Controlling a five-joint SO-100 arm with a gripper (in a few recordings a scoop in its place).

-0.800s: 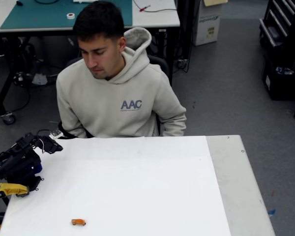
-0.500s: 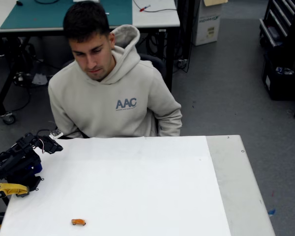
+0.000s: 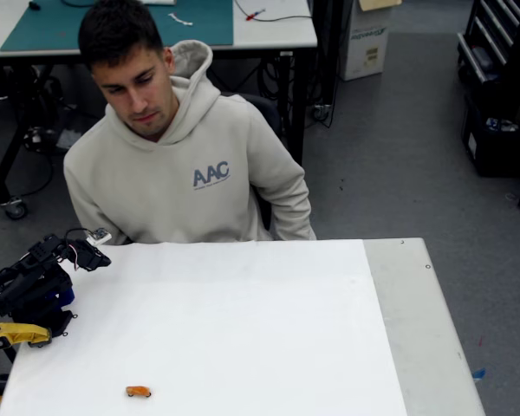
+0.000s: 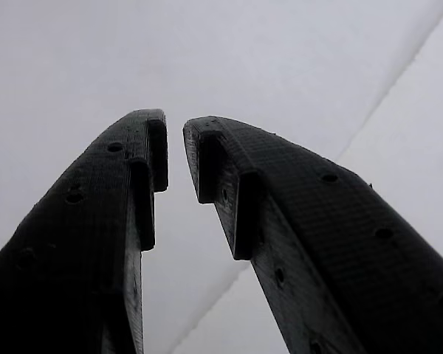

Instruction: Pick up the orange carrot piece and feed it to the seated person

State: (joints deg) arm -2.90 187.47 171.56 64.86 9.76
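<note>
The orange carrot piece (image 3: 139, 392) lies on the white table (image 3: 243, 321) near its front left edge, a small oblong stub. The seated person (image 3: 182, 173) in a beige hoodie marked "AAC" sits behind the table's far edge, looking down. My black arm is folded at the table's left edge, with the gripper (image 3: 85, 257) well away from the carrot. In the wrist view the gripper (image 4: 175, 140) has its two black fingers (image 4: 125, 192) almost together with nothing between them, above bare white tabletop.
A yellow clamp-like part (image 3: 16, 334) sits at the arm's base on the left edge. A grey strip (image 3: 416, 329) runs along the table's right side. Behind the person stands a workbench with a green mat (image 3: 61, 26).
The person has shifted to the left in the fixed view. My arm and the carrot piece have not moved.
</note>
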